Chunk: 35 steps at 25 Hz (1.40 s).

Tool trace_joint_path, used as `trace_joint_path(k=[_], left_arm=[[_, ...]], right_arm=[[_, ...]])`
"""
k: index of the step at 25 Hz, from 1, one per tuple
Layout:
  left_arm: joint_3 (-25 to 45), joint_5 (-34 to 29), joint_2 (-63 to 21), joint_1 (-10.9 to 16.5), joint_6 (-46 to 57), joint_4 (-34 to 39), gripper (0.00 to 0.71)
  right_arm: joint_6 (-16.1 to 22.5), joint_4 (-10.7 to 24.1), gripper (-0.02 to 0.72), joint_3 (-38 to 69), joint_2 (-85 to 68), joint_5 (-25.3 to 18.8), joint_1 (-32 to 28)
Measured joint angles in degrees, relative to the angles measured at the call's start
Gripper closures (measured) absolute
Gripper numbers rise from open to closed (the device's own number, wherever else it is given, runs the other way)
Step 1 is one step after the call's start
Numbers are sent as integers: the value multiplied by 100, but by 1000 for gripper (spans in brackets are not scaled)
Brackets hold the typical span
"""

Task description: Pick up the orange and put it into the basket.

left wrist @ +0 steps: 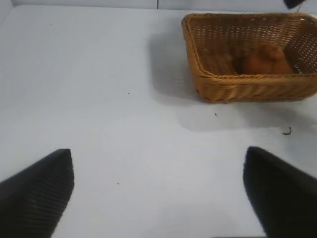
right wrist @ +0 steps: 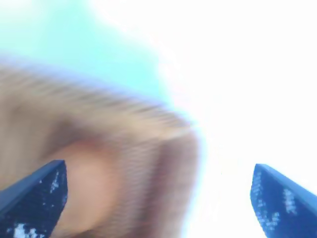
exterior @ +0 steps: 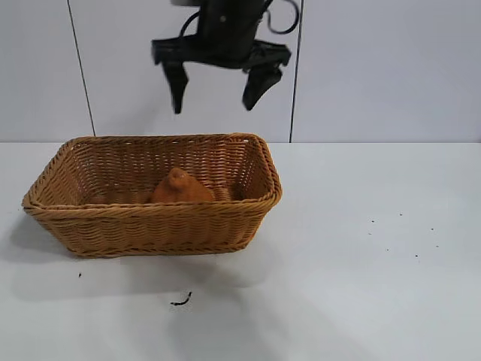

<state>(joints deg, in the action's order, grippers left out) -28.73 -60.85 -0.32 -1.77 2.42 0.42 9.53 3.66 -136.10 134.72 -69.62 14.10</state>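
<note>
While the orange (exterior: 179,188) sits inside the basket (exterior: 52,203), low against the woven floor near the middle with its knobby top up, the right gripper (exterior: 217,89) hangs above the basket's far rim with its fingers spread wide and nothing between them. The basket stands on the white worktop (exterior: 361,263) toward its left side, its long front wall facing the near edge. The right wrist view is smeared, showing only a tan woven blur and a pale orange patch beneath the gripper (right wrist: 157,193). The left gripper (left wrist: 158,188) waits over bare worktop well apart from the basket, its two dark fingers likewise held far apart and empty; from there the basket (left wrist: 198,64) and the fruit (left wrist: 267,60) show off toward a far corner. A small dark scrap (exterior: 181,301) lies on the worktop just in front of the basket.

Judged from its matte, slightly pebbled skin and rounded cone shape, the orange looks light and firm, unlikely to slip, though it could roll if nudged on its broad base. The widest part of the body, below the knob, would offer the surest hold. By how things lie, the placing appears done.
</note>
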Motion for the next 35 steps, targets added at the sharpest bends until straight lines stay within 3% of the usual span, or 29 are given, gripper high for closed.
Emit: trace_joint_path(k=[6,14,20,32,35], left_arm=[[0,-6,0,0,0,0,44],[0,-6,0,0,0,0,44],[0,-6,0,0,0,0,44],[0,-6,0,0,0,0,44],[0,-6,0,0,0,0,44]], right_arm=[[-66,-65,10,0,0,-18,-839],[-188,-13,10,660,-415,-11,-1040],[-234,252,10,2917,-2119,0,-1052],[-598,33,10,8206,-7256,-3,-1052],[-629,-36,10,9222,-8697,282,-1052]])
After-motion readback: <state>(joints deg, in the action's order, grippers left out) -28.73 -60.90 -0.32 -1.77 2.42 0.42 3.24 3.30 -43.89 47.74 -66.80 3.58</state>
